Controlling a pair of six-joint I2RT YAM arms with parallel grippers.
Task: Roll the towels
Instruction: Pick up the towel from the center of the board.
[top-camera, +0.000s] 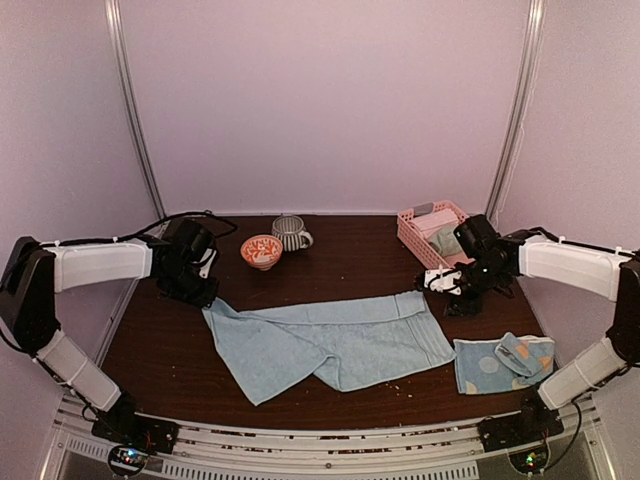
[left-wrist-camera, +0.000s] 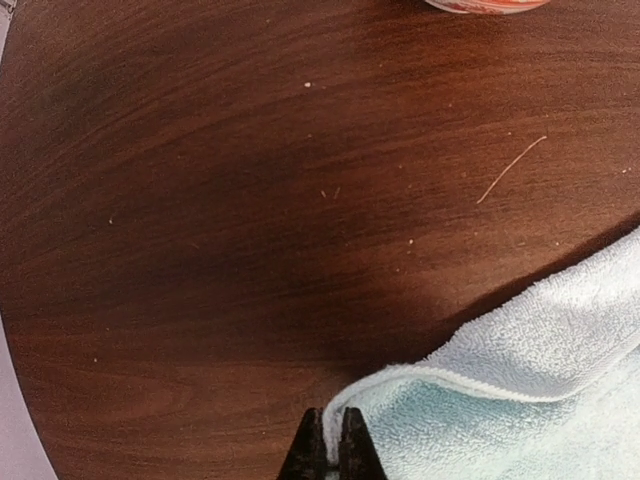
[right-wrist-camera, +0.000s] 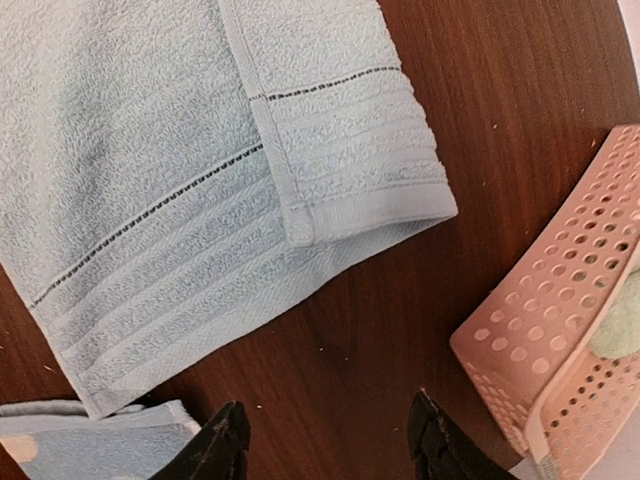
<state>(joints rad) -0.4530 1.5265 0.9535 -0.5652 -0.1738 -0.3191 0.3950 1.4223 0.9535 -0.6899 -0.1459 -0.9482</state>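
A plain light blue towel lies spread and rumpled across the middle of the dark wooden table. My left gripper is shut on its left corner, pinching the hem just above the table. In the top view that gripper sits at the towel's far left end. My right gripper hangs open over bare wood, a little beyond the towel's right end, holding nothing. A dotted blue towel with orange marks lies partly rolled at the front right; its edge shows by my right gripper's left finger.
A pink lattice basket holding more towels stands at the back right, close beside my right gripper; its wall fills the right of the right wrist view. An orange patterned bowl and a striped mug stand at the back centre.
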